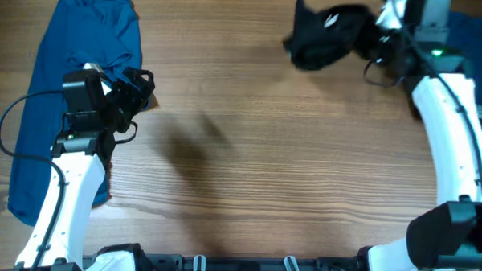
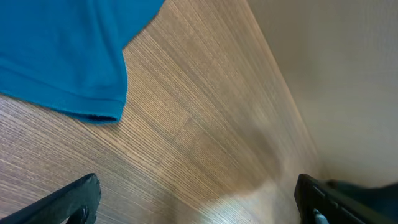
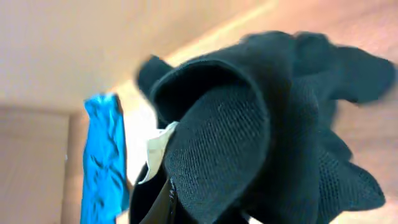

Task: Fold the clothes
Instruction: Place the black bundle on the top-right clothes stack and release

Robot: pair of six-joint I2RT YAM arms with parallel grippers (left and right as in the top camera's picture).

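A bright blue T-shirt (image 1: pixel 74 81) lies spread down the left side of the table; its hem corner (image 2: pixel 68 56) fills the upper left of the left wrist view. Over its right edge my left gripper (image 1: pixel 146 90) stands open, both fingers (image 2: pixel 71 200) wide apart above bare wood with nothing between them. At the far right, my right gripper (image 1: pixel 373 37) is shut on the black garment (image 1: pixel 325 38), which hangs bunched above the table. In the right wrist view the black garment (image 3: pixel 267 118) covers the jaws, a white label (image 3: pixel 158 146) shows, and the T-shirt (image 3: pixel 102 162) lies beyond.
A stack of dark blue clothes (image 1: pixel 474 31) sits at the far right edge, behind the right arm. Bare wooden tabletop (image 1: pixel 256 152) stretches between the two arms. A pale wall (image 2: pixel 348 74) rises past the table's far edge.
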